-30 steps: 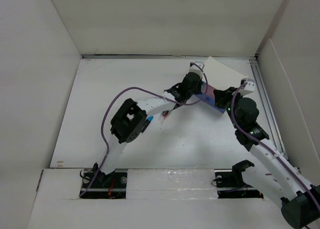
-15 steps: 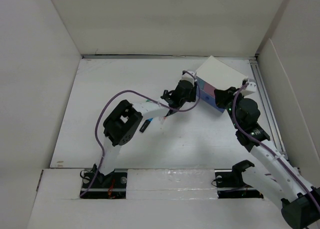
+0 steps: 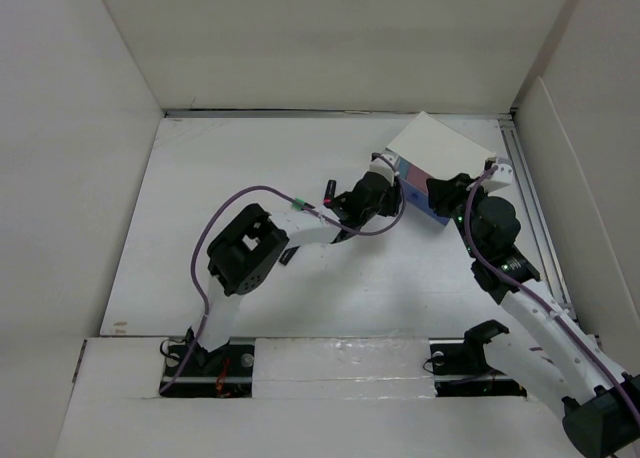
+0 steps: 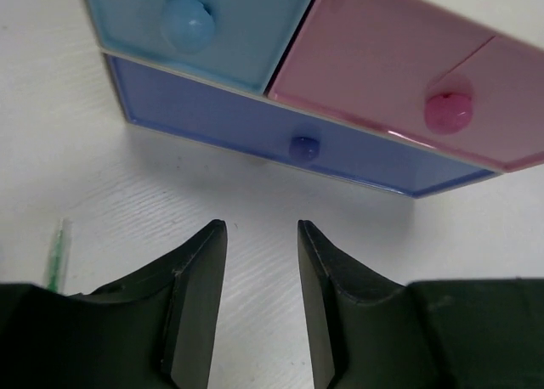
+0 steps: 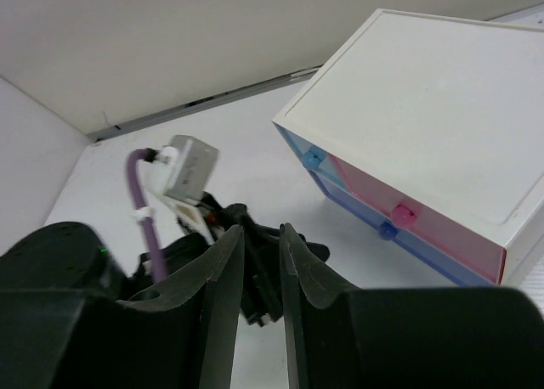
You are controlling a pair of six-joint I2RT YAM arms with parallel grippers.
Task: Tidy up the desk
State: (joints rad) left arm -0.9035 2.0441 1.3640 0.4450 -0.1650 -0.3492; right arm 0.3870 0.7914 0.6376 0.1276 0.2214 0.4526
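Two grippers face one small drawer box, which stands in the upper right of the overhead view on the desk. The desk is the wide white tabletop that fills the middle of that frame.

1. Drawer box. It sits turned at an angle, with its drawer fronts toward the arms, so the knobs are probably reachable from the near side. In the left wrist view the light blue drawer and the pink drawer lie along the top of the frame. The dark blue drawer runs beneath them. All three appear closed.

2. Left gripper. Its fingers are apart with nothing between them. It sits low over the desk, just in front of the box, with the gap roughly in line with the dark blue drawer's knob. This placement suits a pinch on that knob.

3. Right gripper. Its fingers stand slightly apart and grip nothing. The box fills the upper right of this view, off to one side of the fingers, so the gripper is near the box but not touching it. It is likely placed to brace the box or to stay clear.

4. Loose item. A thin green stick lies on the desk at the lower left of the left wrist view. It is probably meant for a drawer.
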